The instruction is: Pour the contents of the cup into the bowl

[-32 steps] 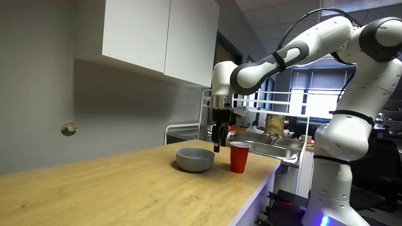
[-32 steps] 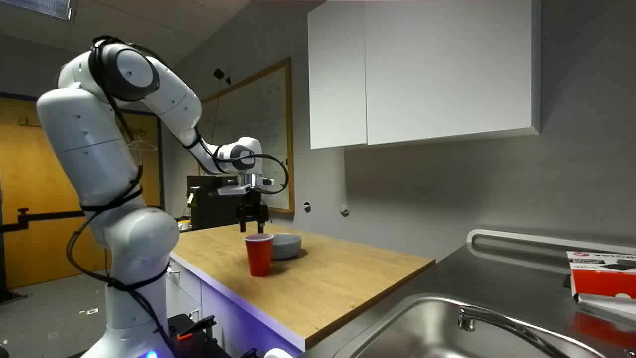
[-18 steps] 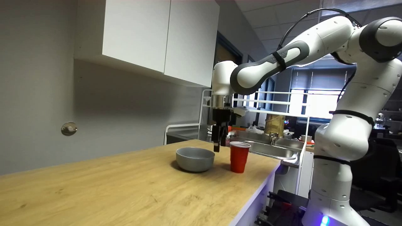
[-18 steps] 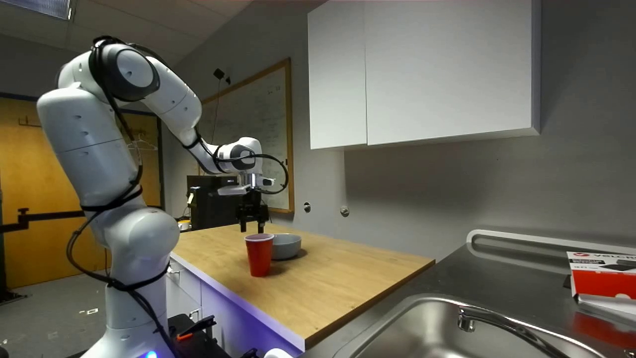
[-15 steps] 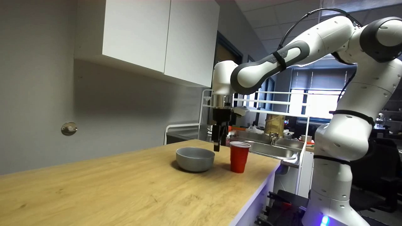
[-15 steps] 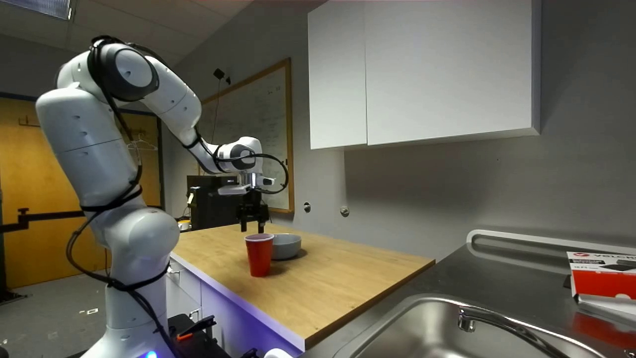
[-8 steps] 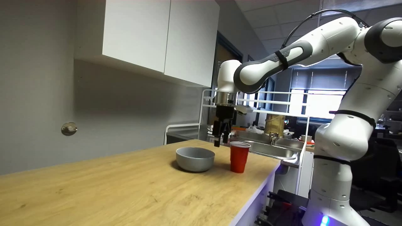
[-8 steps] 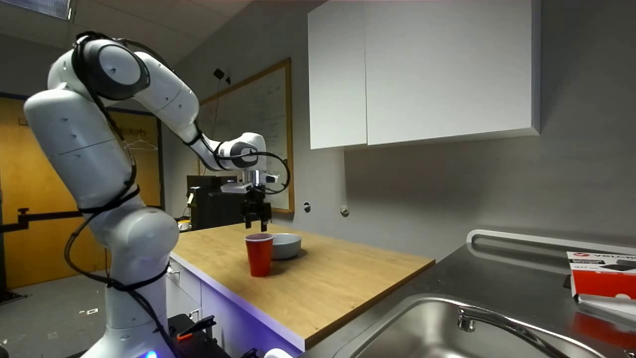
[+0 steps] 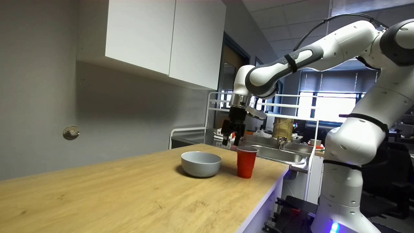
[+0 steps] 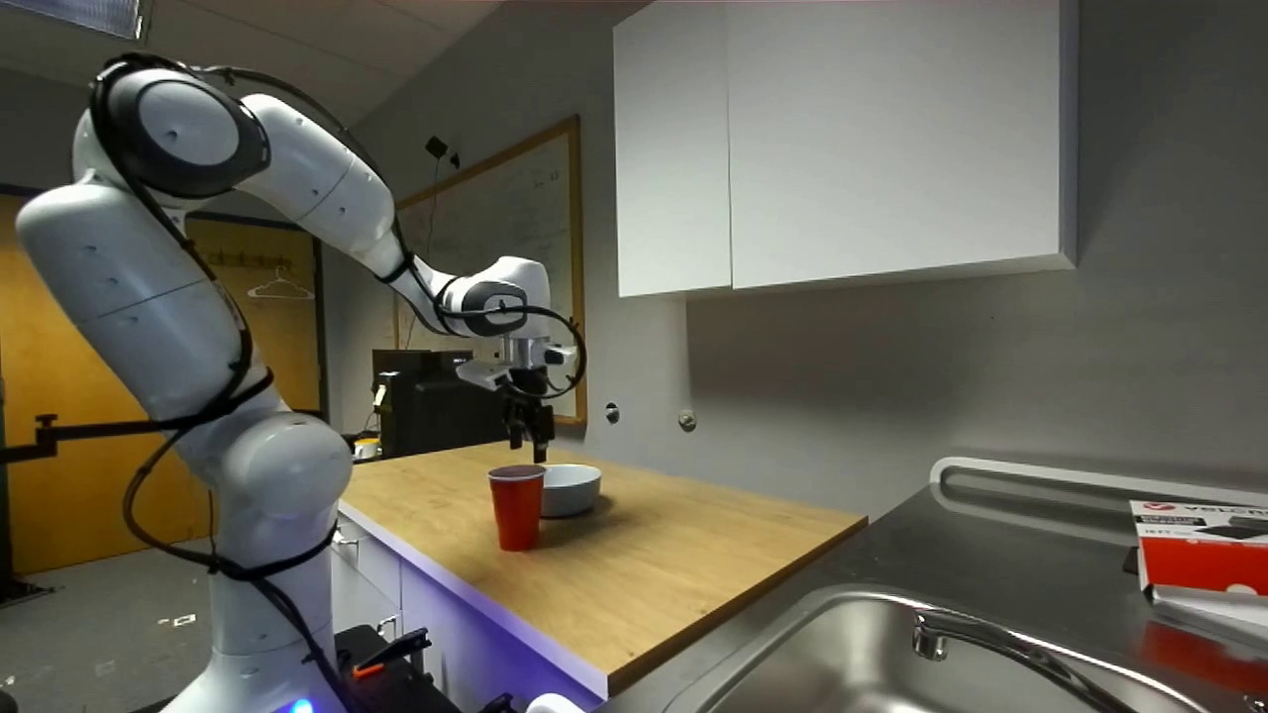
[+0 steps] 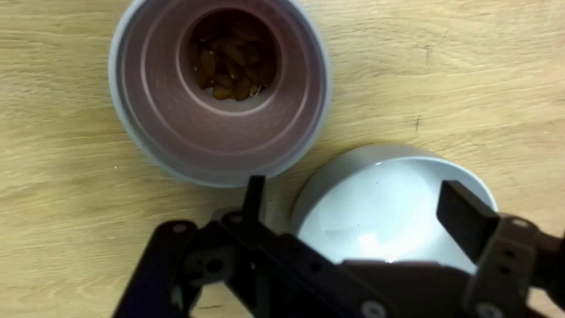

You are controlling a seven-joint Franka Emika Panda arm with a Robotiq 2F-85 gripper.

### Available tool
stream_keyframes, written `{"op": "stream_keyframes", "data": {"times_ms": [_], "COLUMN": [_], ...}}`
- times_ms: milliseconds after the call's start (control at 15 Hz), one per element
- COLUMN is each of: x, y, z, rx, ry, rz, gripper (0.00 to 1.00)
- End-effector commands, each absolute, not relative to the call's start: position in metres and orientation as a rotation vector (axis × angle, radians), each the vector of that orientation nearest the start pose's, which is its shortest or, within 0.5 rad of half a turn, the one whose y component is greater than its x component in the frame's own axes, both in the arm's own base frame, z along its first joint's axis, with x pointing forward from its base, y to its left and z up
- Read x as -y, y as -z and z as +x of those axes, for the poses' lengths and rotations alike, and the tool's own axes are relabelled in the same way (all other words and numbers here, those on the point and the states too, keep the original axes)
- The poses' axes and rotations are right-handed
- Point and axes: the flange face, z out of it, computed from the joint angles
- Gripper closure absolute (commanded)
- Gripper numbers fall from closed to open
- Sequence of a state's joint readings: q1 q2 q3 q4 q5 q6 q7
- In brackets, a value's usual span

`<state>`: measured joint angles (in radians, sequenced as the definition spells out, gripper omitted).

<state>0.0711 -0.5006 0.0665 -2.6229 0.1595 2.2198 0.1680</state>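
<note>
Red cup (image 9: pixel 246 164) upright on the counter (image 9: pixel 129 191), brown pieces (image 11: pixel 231 62) inside, bowl (image 11: pixel 379 216) at its four o'clock in wrist view, and the gripper (image 9: pixel 231 143) has just turned, jaws spread, holding nothing: likely lining up the grasp!

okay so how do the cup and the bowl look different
The cup is red outside, the bowl grey. The cup is taller and narrower than the bowl. The cup holds brown pieces; none show in the visible part of the bowl. Both stand upright on the counter.
</note>
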Motion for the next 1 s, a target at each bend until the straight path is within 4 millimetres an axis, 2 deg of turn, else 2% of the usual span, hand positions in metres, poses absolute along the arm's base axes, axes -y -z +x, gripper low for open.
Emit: {"op": "stream_keyframes", "data": {"times_ms": [0, 267, 467, 667, 933], "x": [-0.032, -0.006, 0.006, 0.011, 0.013], "y": [-0.418, -0.411, -0.409, -0.404, -0.408], "z": [0.372, 0.357, 0.346, 0.34, 0.347], "rx": [-0.352, -0.494, -0.568, -0.616, -0.654], "ry": [0.153, 0.16, 0.169, 0.16, 0.15], "rz": [-2.948, -2.873, -2.838, -2.817, -2.801], "gripper": [0.0, 0.0, 0.0, 0.0, 0.0]}}
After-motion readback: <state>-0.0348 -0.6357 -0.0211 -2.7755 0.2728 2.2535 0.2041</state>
